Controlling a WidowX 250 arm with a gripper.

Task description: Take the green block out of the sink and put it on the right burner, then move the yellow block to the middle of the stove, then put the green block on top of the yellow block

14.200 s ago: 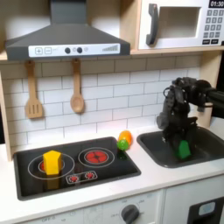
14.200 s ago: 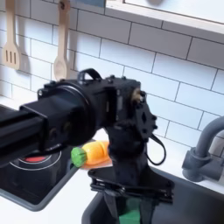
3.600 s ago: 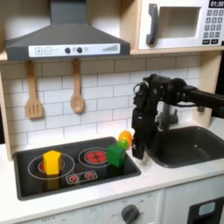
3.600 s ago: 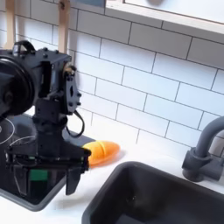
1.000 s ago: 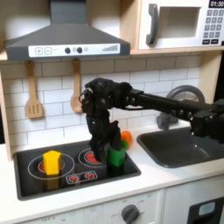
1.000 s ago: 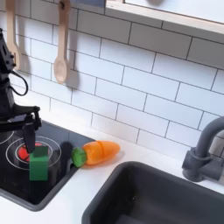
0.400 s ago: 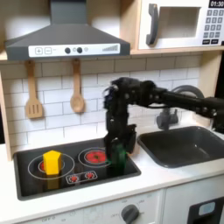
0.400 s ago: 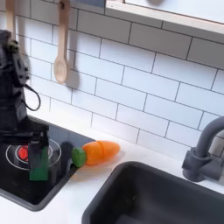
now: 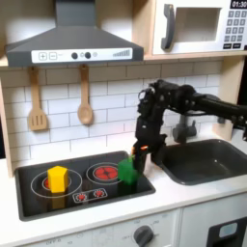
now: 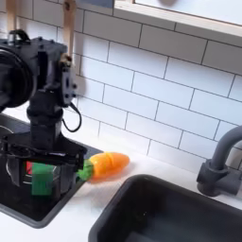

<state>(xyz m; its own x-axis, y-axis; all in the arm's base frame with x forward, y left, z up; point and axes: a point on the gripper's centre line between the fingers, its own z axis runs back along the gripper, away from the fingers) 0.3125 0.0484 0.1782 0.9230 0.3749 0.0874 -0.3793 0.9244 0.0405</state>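
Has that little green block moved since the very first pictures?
Yes. The green block has gone from the sink to the stove, leftward in the first exterior view.

hand [image 10: 59, 177] perhaps partly hides green block [image 10: 42, 180].

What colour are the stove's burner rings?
Red, clearest on the stove in the first exterior view.

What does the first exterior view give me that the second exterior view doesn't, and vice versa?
First exterior view: the yellow block on the burner at the first exterior view's left, the whole stove, the hood, the microwave. Second exterior view: a clear look at the orange toy beside the stove and the faucet. Both: the green block on the stove, the gripper by it, the sink.
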